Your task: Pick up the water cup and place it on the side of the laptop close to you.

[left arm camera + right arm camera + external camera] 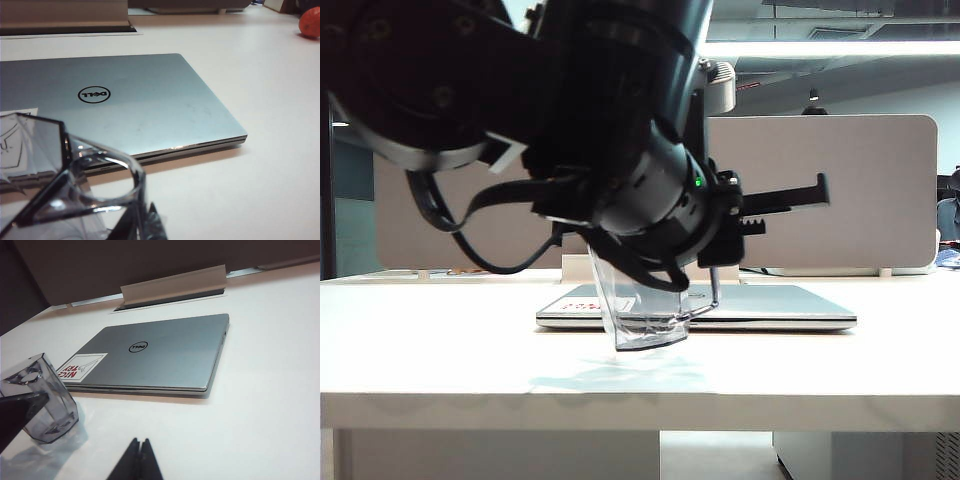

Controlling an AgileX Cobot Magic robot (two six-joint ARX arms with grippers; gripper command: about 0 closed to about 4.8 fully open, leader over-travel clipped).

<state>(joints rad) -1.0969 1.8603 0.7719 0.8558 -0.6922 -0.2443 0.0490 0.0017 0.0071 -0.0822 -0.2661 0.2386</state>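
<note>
The white tabletop point(440, 330) fills the scene, with a pale partition panel point(840, 190) standing along its far edge. A closed silver laptop point(790, 305) lies flat near the middle of the tabletop, its round logo point(138, 346) on the lid and a white-and-red sticker point(80, 367) at one corner; in the right wrist view a white stand point(172, 286) sits beyond it, by the far edge. The left arm point(570, 90) looms large and dark in the exterior view, reaching down in front of the laptop. Its left end effector point(665, 260) is pressed together on the handle of the cup point(638, 310), whose tinted, faceted body hangs tilted from it, base toward the tabletop just in front of the laptop's near edge; whether the base touches the surface cannot be told. The cup's thin handle point(705, 305) points to the right in the exterior view. In the left wrist view the cup's rim point(100, 170) sits close to the camera, with the laptop's front edge just behind it. In the right wrist view the cup point(42, 400) appears beside the laptop's sticker corner, and the right end effector point(140, 462) shows only as two dark fingertips pressed together, holding nothing, over bare tabletop well apart from the cup. A small orange object point(310, 21) lies far off on the tabletop
</note>
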